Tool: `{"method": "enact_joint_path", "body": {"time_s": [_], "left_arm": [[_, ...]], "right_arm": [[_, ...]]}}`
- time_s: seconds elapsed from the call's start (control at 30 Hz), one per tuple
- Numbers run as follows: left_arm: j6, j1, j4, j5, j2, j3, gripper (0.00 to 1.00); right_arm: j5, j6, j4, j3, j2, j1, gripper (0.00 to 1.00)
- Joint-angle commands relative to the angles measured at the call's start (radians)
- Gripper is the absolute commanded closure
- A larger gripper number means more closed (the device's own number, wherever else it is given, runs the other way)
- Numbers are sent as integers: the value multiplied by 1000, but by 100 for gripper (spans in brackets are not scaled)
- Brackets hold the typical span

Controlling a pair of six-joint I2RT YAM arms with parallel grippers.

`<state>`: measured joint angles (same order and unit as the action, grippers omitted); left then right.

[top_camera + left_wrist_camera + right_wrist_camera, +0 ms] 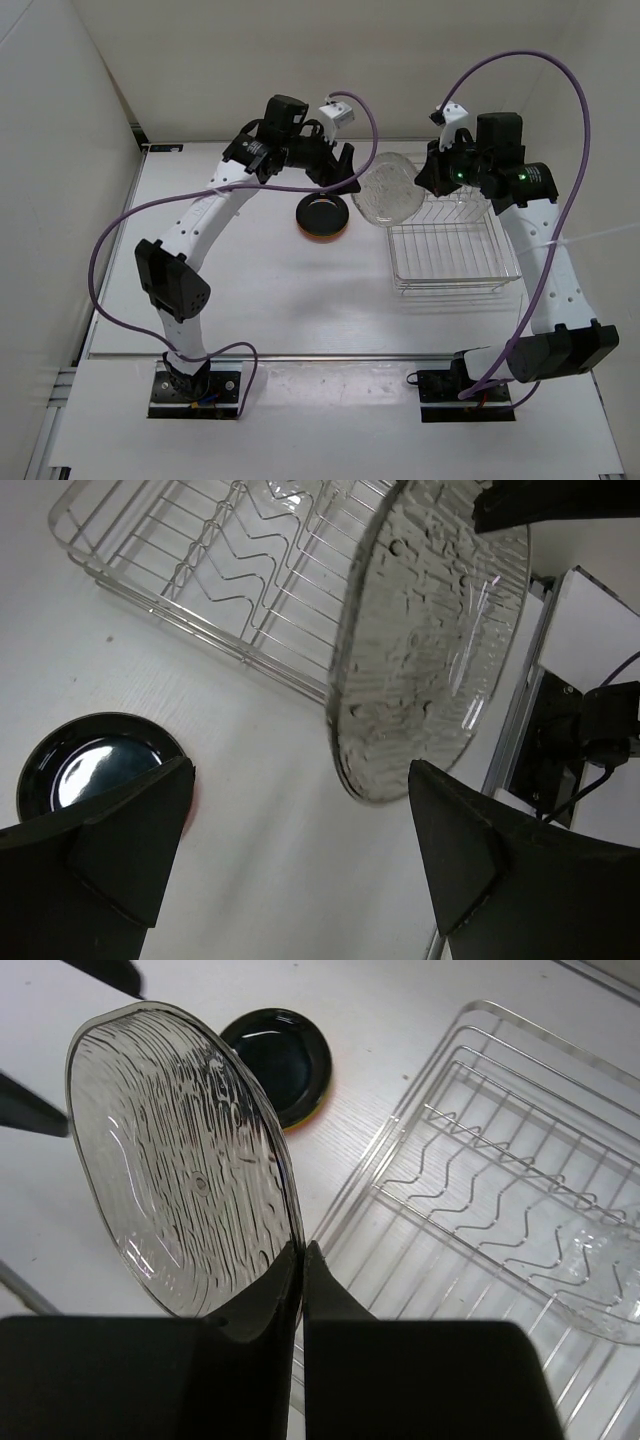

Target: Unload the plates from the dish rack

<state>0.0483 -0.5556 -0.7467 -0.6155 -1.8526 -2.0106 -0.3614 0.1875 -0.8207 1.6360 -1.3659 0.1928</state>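
My right gripper (303, 1250) is shut on the rim of the clear plate (180, 1160) and holds it on edge above the table, just left of the dish rack (480, 1190). In the top view the right gripper (430, 176) holds this plate (390, 190) past the rack's (450, 250) far left corner. My left gripper (347, 170) is open and empty, close to the plate's left side. In the left wrist view the left gripper (300, 850) has the clear plate (430, 640) just beyond its fingers. The black plate (322, 211) lies on the orange plate (322, 234). The yellow-green plate is hidden.
The rack (200, 570) still holds a clear plate. The black plate stack (95, 765) lies on the white table left of the rack and shows in the right wrist view (280, 1055) too. White walls close the table at the left and back.
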Motion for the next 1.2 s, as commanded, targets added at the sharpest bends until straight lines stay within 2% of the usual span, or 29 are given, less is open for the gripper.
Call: {"method": "enact_joint_path", "body": {"time_s": [0.0, 0.17, 0.23, 0.37, 0.47, 0.5, 0.6, 0.63, 0.7, 0.73, 0.77, 0.83, 0.93, 0.97, 1.07, 1.1, 1.17], "left_arm": [[-31, -1, 24, -36, -29, -37, 0], [-31, -12, 24, -17, -39, -47, 8], [-31, -12, 24, -16, -48, -47, 19], [-41, -12, 33, 2, -39, -47, 23], [-51, -12, 43, 22, -30, -47, 32], [-51, -12, 43, 22, -30, -47, 40], [-61, -12, 43, 31, -30, -57, 54], [-71, -12, 43, 31, -30, -57, 64], [-71, -21, 52, 40, -30, -57, 73], [-82, -21, 52, 40, -30, -57, 83], [-82, -21, 52, 51, -30, -57, 88], [-93, -21, 61, 60, -30, -57, 89], [-93, -21, 61, 83, -19, -45, 89], [-93, -21, 61, 83, -7, -33, 89], [-58, -21, 50, 83, 30, 2, 89], [-26, -21, 35, 83, 41, 31, 89], [4, -21, 11, 83, 65, 68, 89]], "right_arm": [[-111, -25, 18, 1, 25, 2, 100], [-122, -25, 18, -8, 43, 2, 100], [-134, -25, 28, -18, 44, 2, 100], [-123, -25, 28, -27, 53, 2, 100], [-123, -34, 28, -36, 53, 2, 100], [-123, -34, 28, -36, 53, 2, 100], [-134, -43, 28, -36, 53, 2, 100], [-143, -43, 28, -36, 53, 2, 100], [-152, -43, 28, -45, 53, 2, 100], [-166, -43, 28, -45, 53, 2, 100], [-166, -43, 28, -45, 53, 2, 98], [-200, -43, 28, -54, 53, 2, 95], [-223, -43, 28, -73, 53, 2, 80], [-223, -43, 28, -73, 62, 2, 61], [-211, -43, 28, -82, 62, 2, 19], [-180, -43, 28, -82, 62, 2, 0], [-124, -53, 51, -82, 71, 2, 0]]}}
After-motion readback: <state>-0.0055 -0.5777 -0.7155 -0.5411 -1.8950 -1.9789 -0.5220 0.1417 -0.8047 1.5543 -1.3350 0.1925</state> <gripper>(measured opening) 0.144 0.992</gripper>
